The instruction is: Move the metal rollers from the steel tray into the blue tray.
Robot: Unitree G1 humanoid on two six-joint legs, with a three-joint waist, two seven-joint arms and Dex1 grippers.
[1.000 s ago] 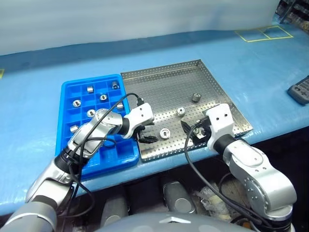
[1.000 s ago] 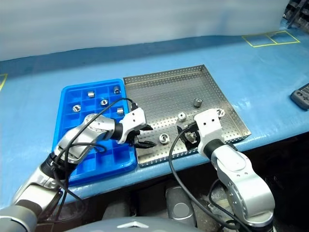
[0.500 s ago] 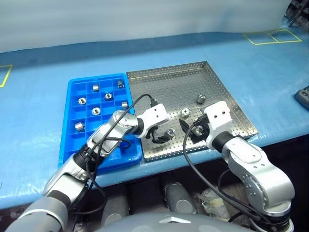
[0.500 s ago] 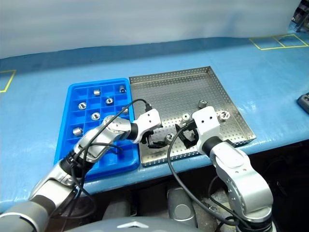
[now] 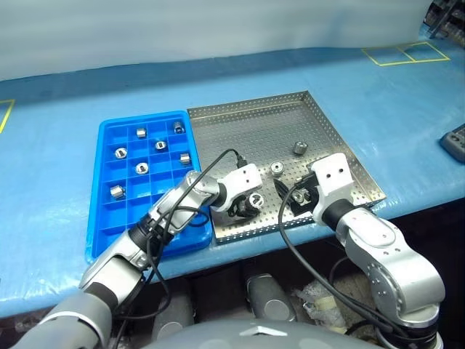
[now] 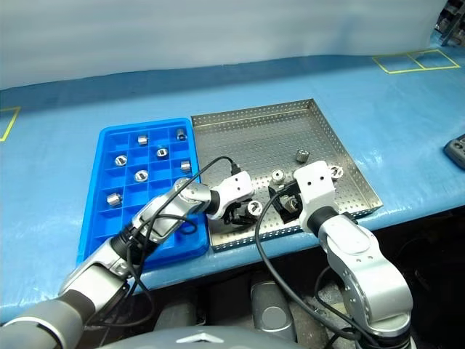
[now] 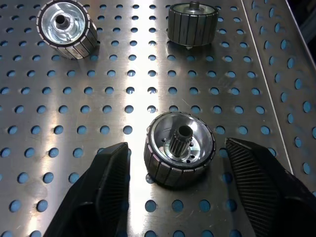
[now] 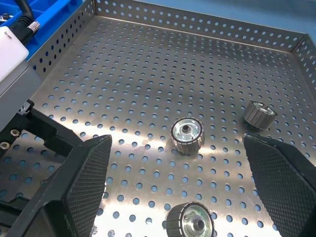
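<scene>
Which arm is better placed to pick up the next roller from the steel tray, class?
Left. The left gripper has its fingers on either side of a roller with gaps; the right gripper hangs open above the steel tray.

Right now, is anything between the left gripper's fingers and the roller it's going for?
No. In the left wrist view the left gripper straddles the roller, with bare steel tray floor showing on both sides between fingers and roller.

Steel tray (image 6: 254, 127) beside blue tray (image 6: 102, 218) on a blue tabletop (image 6: 392, 123) — seven metal rollers (image 6: 142, 175) sit in compartments. Left gripper (image 6: 245, 211) brackets a roller (image 6: 253, 208) near the steel tray's front edge; right gripper (image 6: 285, 201) just beside.
</scene>
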